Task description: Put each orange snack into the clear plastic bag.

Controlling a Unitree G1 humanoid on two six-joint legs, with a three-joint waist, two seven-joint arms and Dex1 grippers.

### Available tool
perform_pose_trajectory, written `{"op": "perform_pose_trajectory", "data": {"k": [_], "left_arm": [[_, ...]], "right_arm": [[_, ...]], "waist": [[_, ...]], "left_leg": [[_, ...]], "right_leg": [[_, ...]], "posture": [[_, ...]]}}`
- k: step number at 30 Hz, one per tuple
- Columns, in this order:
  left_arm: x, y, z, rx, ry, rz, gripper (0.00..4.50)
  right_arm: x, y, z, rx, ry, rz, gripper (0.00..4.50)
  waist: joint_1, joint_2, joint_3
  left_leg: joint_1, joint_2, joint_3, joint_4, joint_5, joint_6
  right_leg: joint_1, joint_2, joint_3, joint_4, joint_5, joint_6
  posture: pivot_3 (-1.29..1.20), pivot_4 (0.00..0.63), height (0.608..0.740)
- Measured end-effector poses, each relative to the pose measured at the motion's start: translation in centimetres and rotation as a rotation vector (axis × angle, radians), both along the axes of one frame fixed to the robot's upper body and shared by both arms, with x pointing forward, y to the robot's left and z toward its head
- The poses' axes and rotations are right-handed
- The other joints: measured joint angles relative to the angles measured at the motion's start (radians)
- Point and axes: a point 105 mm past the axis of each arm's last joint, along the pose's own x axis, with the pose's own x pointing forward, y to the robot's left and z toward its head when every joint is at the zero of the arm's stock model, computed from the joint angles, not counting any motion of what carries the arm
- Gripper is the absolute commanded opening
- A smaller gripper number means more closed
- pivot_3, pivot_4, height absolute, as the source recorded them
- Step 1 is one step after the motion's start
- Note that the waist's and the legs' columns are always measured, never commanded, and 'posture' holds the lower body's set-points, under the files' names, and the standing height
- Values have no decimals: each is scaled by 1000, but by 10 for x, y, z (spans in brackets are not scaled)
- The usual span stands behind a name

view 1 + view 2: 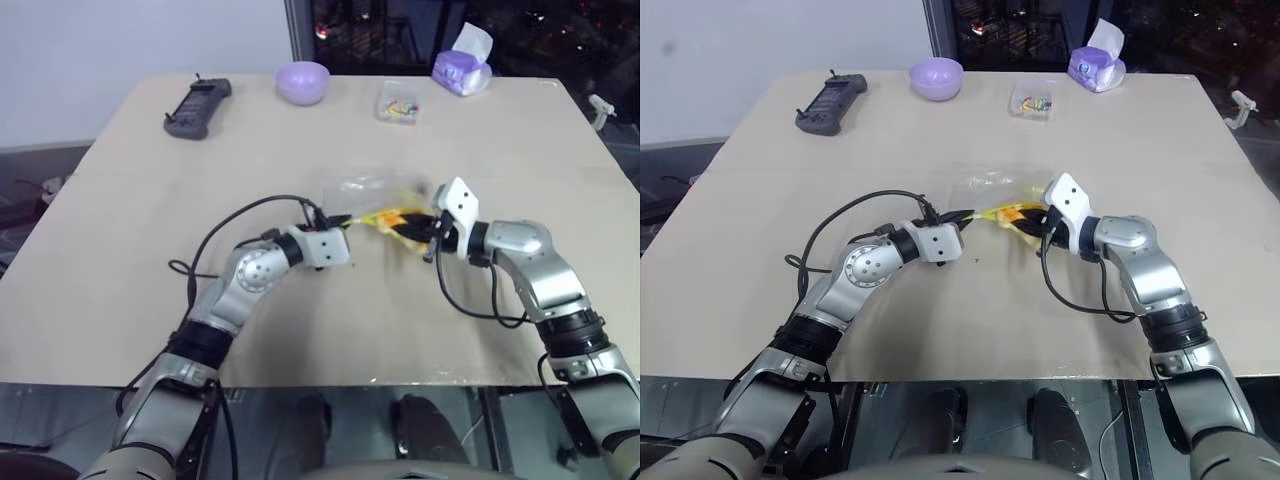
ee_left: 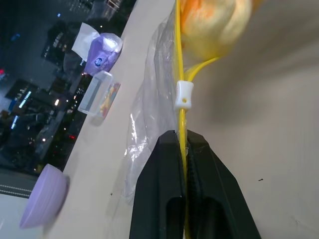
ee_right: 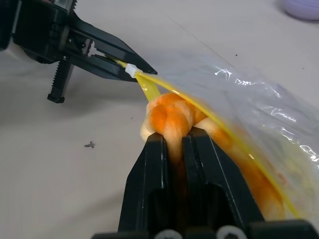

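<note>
A: Left pincer?
B: Closed tight on the yellow strip of the clear plastic bag, just short of the white slider. It holds that edge up off the counter.

A: Right pincer?
B: Nearly closed, squeezing the orange snack between its two black fingers. The snack sits at the bag's mouth, touching the yellow strip; part of it lies under the clear film, but I cannot tell how far in it is.

A: Where on the counter?
B: Bag and snack are around the middle, a little toward the right edge, between the two pincers, which face each other closely.

A: Other items?
B: Along the far edge: a black handheld device toward the far left corner, a lilac bowl near the middle, a small clear box of colourful bits beside it to the right, then a purple tissue pack toward the far right corner. All well apart from the bag.
</note>
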Motion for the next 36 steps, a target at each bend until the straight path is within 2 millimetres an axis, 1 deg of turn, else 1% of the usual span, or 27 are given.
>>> {"op": "perform_pose_trajectory", "data": {"k": [3,5,10,12,14,16,17,19,21,22,23,25,26,27,29,32,36], "left_arm": [[-4,-5,1,-10,-2,-37,0],[-9,-13,1,-24,7,-84,0],[-13,-21,-1,-34,24,-123,0],[-14,-22,0,-48,31,-135,0],[-15,-24,0,-57,35,-143,0],[-16,-24,0,-58,40,-147,0],[-16,-24,0,-57,41,-147,0],[-16,-24,0,-58,41,-148,0],[-16,-24,0,-59,41,-149,0],[-16,-24,0,-59,41,-148,0],[-16,-24,-1,-59,43,-148,0],[-16,-24,-1,-60,43,-148,0],[-16,-24,-1,-60,43,-148,0],[-16,-24,-1,-60,43,-148,0],[-16,-24,-1,-61,42,-147,0],[-16,-24,0,-62,42,-147,0],[-15,-23,1,-73,37,-137,0]], "right_arm": [[8,2,-4,19,9,-39,19],[19,7,-6,45,11,-96,19],[34,14,1,70,-41,-189,19],[40,21,5,110,-58,-247,19],[42,30,9,159,-60,-270,19],[42,41,13,213,-45,-273,19],[41,49,19,277,-16,-265,19],[38,59,26,330,1,-245,19],[38,65,33,362,-3,-246,913],[39,66,36,376,-8,-258,1205],[41,66,38,391,-10,-273,1706],[41,66,39,396,-11,-287,2524],[42,66,39,397,-12,-291,2778],[42,65,39,396,-15,-299,3263],[43,64,38,388,-19,-301,4047],[41,61,35,350,-14,-269,4047],[26,54,24,268,15,-177,4047]], "waist": [[-1,0,0],[-2,0,0],[-2,0,0],[-4,0,0],[-4,0,0],[-3,1,0],[-3,1,0],[-3,1,0],[-3,1,0],[-1,1,0],[0,1,0],[-1,1,0],[-2,1,0],[-3,1,0],[-3,1,0],[-3,1,0],[-2,1,0]], "left_leg": [[0,0,0,0,0,0],[0,0,0,0,0,0],[0,0,0,0,0,0],[0,0,0,0,0,0],[0,0,0,-1,0,0],[0,0,0,-1,0,0],[0,0,0,-1,0,0],[0,0,0,-1,0,0],[0,0,0,-1,0,0],[0,0,0,-1,0,0],[0,0,0,-1,0,0],[0,0,0,-1,0,0],[0,0,0,-1,0,0],[0,0,0,-1,0,0],[0,0,0,-1,0,0],[0,0,0,-1,0,0],[0,0,0,-1,0,0]], "right_leg": [[0,0,0,0,0,0],[0,0,0,0,0,0],[0,0,0,0,0,0],[-1,0,1,1,0,0],[-1,0,1,1,0,0],[-1,0,1,1,0,0],[-1,0,1,1,0,0],[-1,0,1,1,0,0],[-1,0,0,1,0,0],[-1,0,0,1,0,0],[-1,0,0,1,0,0],[-1,0,0,1,0,0],[-1,0,0,1,0,0],[-1,0,0,1,0,0],[-1,0,0,1,0,0],[-1,0,0,1,0,0],[-1,0,0,0,0,0]], "posture": [[0,150,736],[0,150,736],[0,150,736],[0,150,736],[0,150,736],[0,150,736],[0,150,736],[0,150,736],[0,150,736],[0,150,736],[0,150,736],[0,150,736],[0,150,736],[0,150,736],[0,150,736],[0,150,736],[0,150,736]]}}
